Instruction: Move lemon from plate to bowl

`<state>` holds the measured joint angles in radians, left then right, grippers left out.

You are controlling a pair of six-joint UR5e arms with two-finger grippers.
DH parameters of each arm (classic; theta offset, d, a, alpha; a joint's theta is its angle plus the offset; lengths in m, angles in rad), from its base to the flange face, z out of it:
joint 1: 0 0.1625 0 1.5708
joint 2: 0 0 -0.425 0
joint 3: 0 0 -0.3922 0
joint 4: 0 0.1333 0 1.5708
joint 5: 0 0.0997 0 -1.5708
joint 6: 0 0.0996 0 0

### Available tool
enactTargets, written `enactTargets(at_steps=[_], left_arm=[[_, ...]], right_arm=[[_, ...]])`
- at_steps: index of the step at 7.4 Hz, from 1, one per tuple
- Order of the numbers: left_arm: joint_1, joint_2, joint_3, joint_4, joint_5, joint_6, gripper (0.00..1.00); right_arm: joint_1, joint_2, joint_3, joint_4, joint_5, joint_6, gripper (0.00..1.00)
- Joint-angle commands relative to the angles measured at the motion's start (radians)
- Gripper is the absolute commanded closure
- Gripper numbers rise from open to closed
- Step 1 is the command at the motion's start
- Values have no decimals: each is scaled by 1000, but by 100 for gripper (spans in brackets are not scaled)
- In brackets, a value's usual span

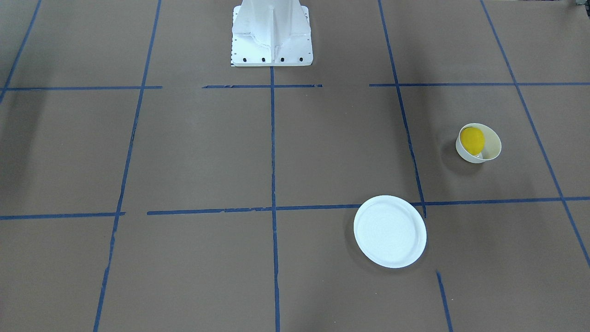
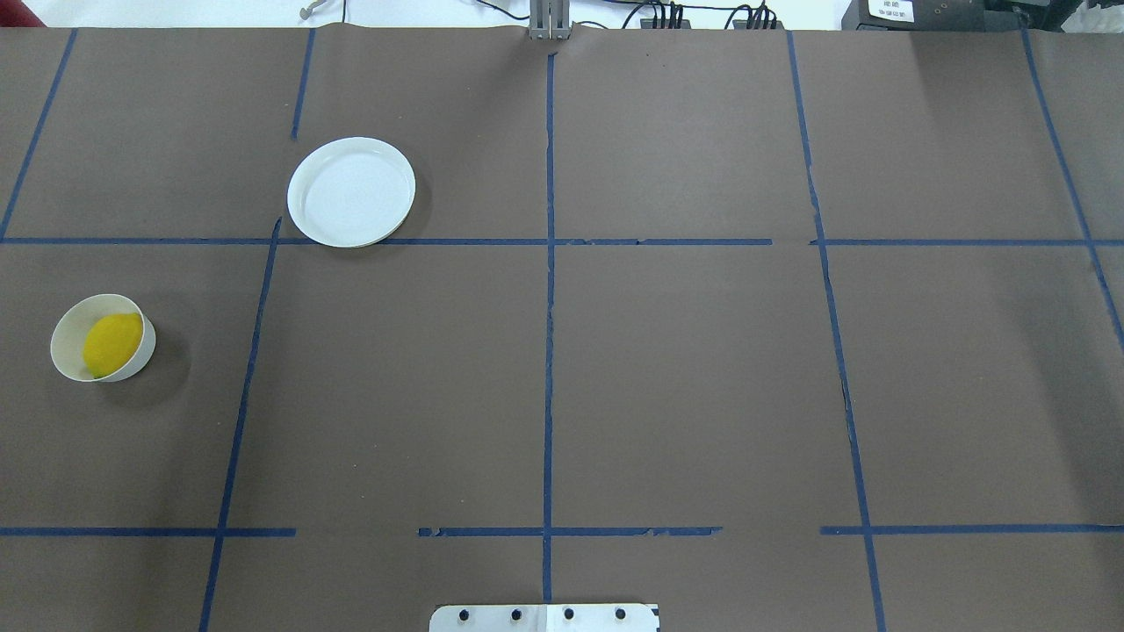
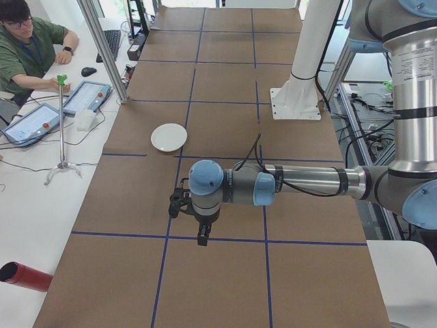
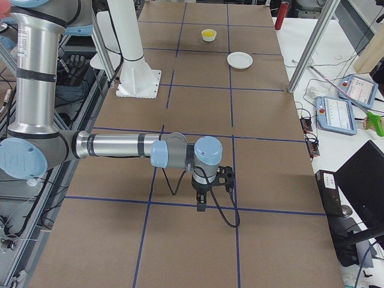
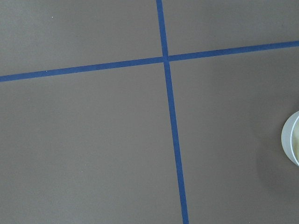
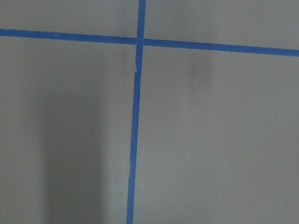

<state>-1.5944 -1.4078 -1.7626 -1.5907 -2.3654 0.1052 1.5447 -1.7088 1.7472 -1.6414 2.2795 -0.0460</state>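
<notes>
Lemon [image 2: 111,344] sits inside bowl [image 2: 67,341], near left edge of worktop [image 2: 702,369]. Plate [image 2: 351,191] bare, toward far edge, well apart from bowl. Transfer judged complete; nothing left. Left gripper [image 3: 201,236] and right gripper [image 4: 201,204] hang above worktop; jaw state cannot be told.

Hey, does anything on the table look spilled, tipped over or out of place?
Nothing stands out. The lemon sits inside the bowl, and the plate lies flat and bare, apart from it. Only the blue tape lines have small gaps.
</notes>
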Motion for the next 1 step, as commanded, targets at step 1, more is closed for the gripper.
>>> enactTargets(at_steps=[1], left_arm=[[1, 0, 2, 0, 0, -1, 0]], right_arm=[[0, 0, 0, 0, 0, 0, 0]])
